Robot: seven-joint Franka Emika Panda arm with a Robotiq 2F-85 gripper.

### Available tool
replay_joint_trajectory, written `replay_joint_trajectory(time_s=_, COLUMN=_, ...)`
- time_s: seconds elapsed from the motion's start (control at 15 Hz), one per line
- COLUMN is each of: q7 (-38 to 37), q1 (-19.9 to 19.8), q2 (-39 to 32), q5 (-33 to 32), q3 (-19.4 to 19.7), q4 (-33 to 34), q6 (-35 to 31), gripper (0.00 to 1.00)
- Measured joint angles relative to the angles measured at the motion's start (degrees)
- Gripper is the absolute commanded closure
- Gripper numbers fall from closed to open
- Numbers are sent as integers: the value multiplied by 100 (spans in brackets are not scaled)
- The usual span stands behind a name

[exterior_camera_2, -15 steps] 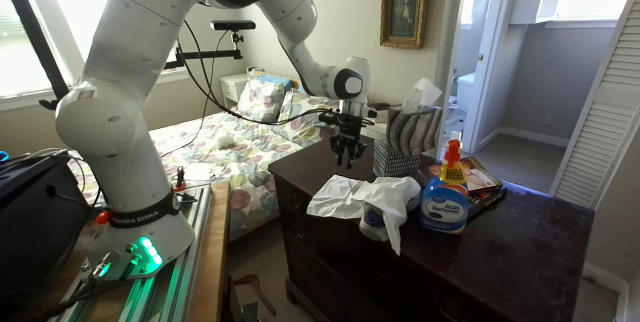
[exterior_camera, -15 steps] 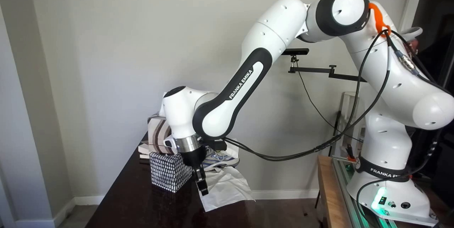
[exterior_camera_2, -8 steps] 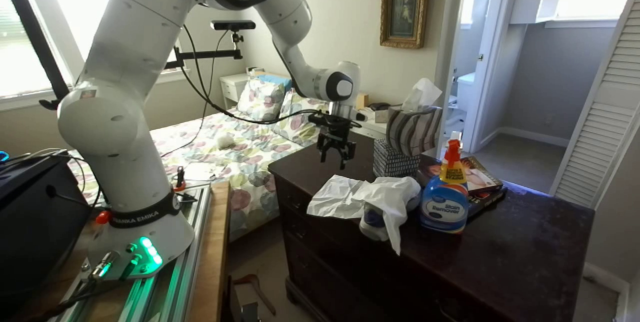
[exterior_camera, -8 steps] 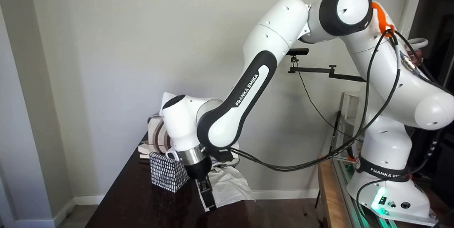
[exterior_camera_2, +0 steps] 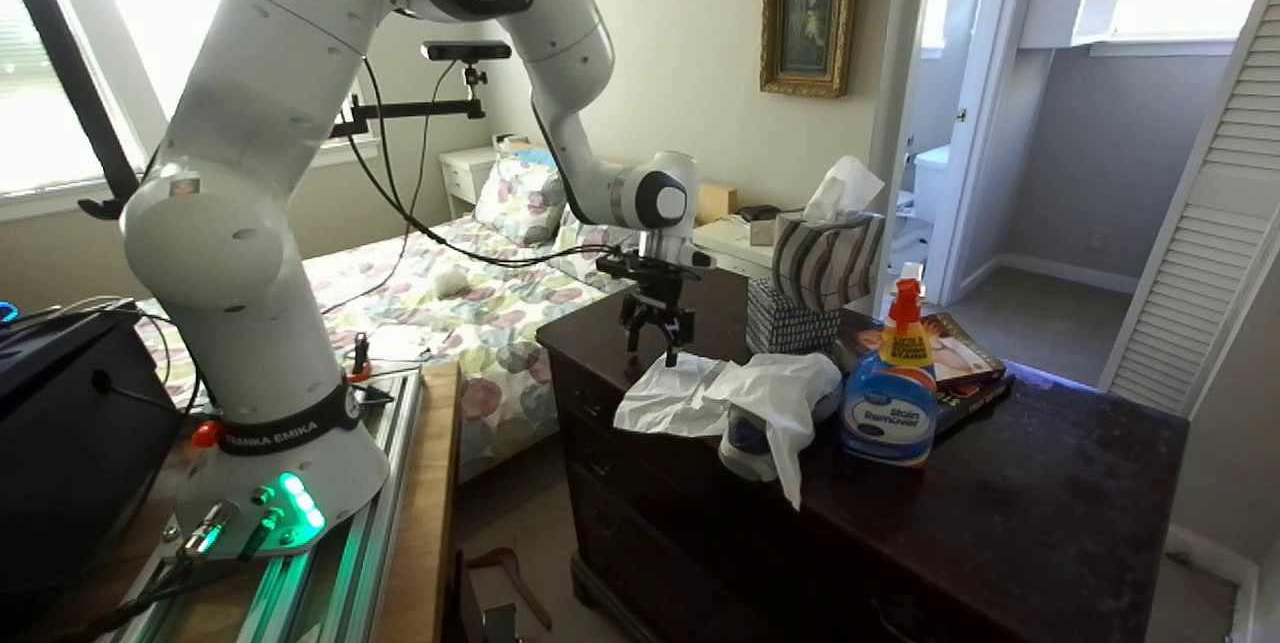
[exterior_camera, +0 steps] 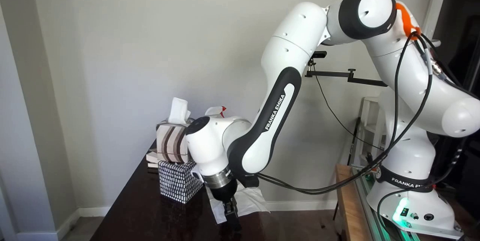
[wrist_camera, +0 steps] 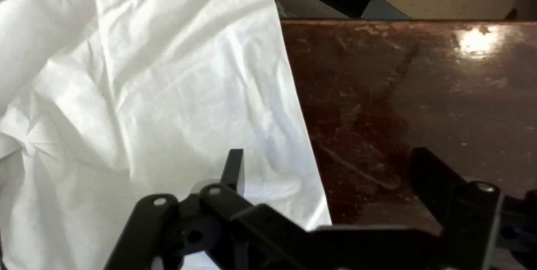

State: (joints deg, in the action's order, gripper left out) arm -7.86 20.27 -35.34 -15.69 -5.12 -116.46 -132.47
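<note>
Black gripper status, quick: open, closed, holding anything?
Black two-fingered gripper: open, holding nothing, over the edge of a creased white paper-like sheet; contact with it can't be told.

On the dark dresser (exterior_camera_2: 1050, 493): white paper (exterior_camera_2: 672, 395), patterned box (exterior_camera: 176, 181), spray bottle (exterior_camera_2: 888, 415), books (exterior_camera_2: 968, 351), shoe (exterior_camera_2: 746, 458).

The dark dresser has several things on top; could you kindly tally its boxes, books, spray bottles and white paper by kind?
Boxes: 2 (striped tissue box, patterned box)
Books: 2 visible (upper book, lower book)
Spray bottle: 1
White paper: at least 1 sheet
Total: at least 6
</note>
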Motion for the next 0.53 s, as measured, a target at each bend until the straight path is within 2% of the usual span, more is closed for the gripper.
replay_joint_trajectory(time_s=0.53, q7=-755, q1=38, q2=384, q5=-711, q3=464, q4=-523, q6=-287, gripper=0)
